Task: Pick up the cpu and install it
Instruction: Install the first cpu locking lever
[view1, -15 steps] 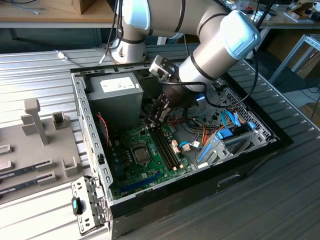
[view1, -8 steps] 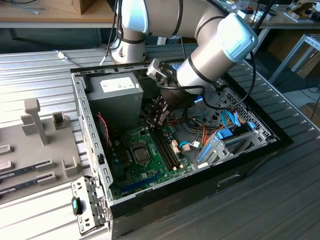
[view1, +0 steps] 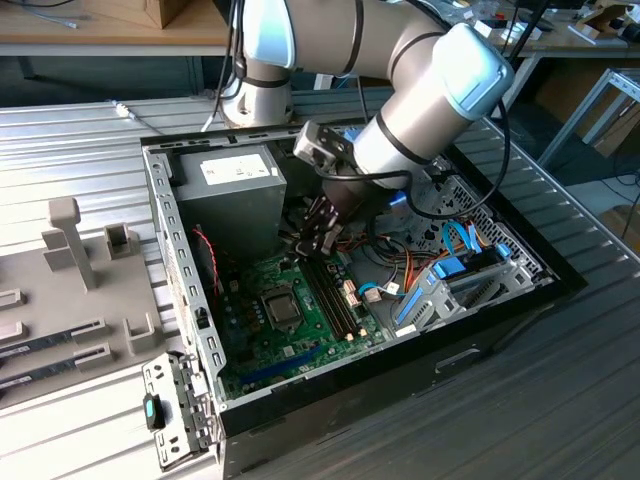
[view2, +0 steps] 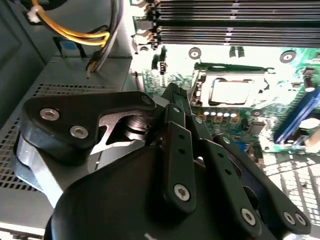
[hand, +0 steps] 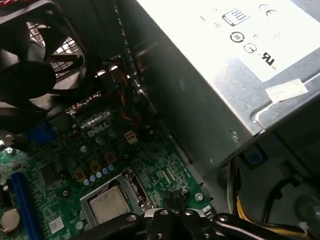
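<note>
The cpu (view1: 284, 309) lies flat in its socket on the green motherboard (view1: 250, 345) inside the open computer case, silver top up. It also appears in both wrist views, cpu (view2: 231, 91) and cpu (hand: 107, 205). My gripper (view1: 308, 243) hangs inside the case above the board, between the power supply and the memory slots, a short way off the socket. Its black fingers (view2: 172, 100) are pressed together, shut, with nothing seen between them. In the first wrist view the gripper (hand: 172, 199) tips sit just beside the socket's edge.
A grey power supply (view1: 240, 190) stands close to the gripper on the exterior view's left. Dark memory slots (view1: 335, 295) run beside the socket. A black fan (hand: 30, 75), yellow cables (view2: 75, 32) and a drive cage with blue cables (view1: 450, 280) crowd the case. A grey fixture tray (view1: 70, 260) lies outside.
</note>
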